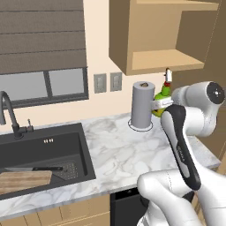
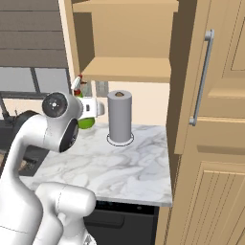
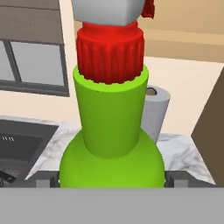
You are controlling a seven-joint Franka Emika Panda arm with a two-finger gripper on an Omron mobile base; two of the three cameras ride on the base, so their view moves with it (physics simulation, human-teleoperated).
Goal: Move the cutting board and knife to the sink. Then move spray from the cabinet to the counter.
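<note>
The spray (image 1: 162, 98) hangs upright in the air just right of the paper towel roll (image 1: 142, 105), below the open shelf of the cabinet (image 1: 164, 59) and above the counter (image 1: 123, 150). It is a green bottle with a red collar and a white top. From the hand camera, its round green body (image 3: 113, 168) sits right between the two dark fingertips (image 3: 47, 180), which stand wide apart on either side of it. The gripper (image 3: 112, 181) looks to be clasping the bottle at its widest part, though I cannot see the actual contact. From the right side, the bottle (image 2: 85, 119) peeks out behind the arm's white wrist, its nozzle near the cabinet's lower edge.

Over to the left, the cutting board (image 1: 24, 181) lies flat in the black sink (image 1: 84, 152). The knife (image 1: 33, 169) rests along the board's far edge, near the drain grid. The faucet (image 1: 9, 112) curves up behind the basin. The roll stands on the counter against the wall, under the cabinet.
</note>
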